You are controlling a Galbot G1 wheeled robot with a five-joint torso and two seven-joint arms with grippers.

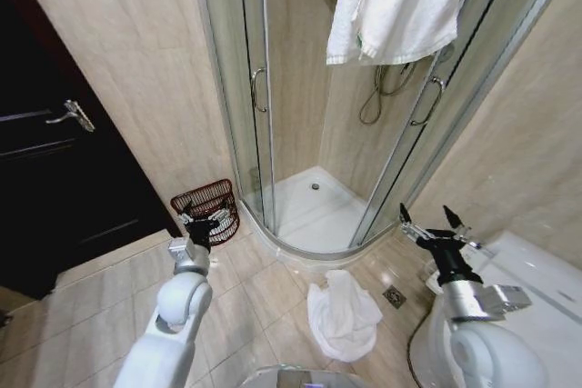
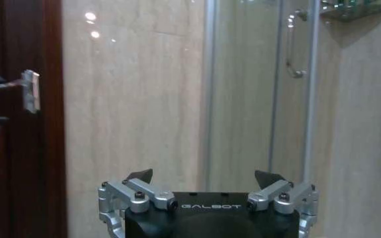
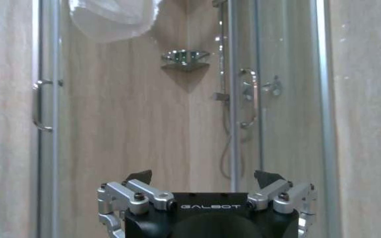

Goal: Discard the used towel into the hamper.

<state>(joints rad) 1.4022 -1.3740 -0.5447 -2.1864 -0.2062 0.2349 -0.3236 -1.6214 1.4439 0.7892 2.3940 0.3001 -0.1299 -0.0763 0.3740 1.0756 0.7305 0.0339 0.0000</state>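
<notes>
A crumpled white towel is seen lying on the tiled floor, near the robot and just in front of the curved shower threshold. The hamper, a dark reddish-brown ribbed basket, is placed on the floor to the far left of the towel, against the beige wall and just beside the glass shower enclosure. The two are well apart.

The left gripper is held just in front of the hamper, overlapping its near rim in the head view; whether it touches the basket cannot be told. Its fingers are spread wide in the left wrist view, with nothing between them, and it is pointed toward the wall beside the shower frame. The right gripper is raised at the right of the towel, well above the floor, near a white fixture. Its fingers are likewise spread apart and empty, and it is aimed into the shower.

A second white towel is hung over the top of the shower enclosure, far from the robot. A dark wooden door with a metal handle is seen at the left.
</notes>
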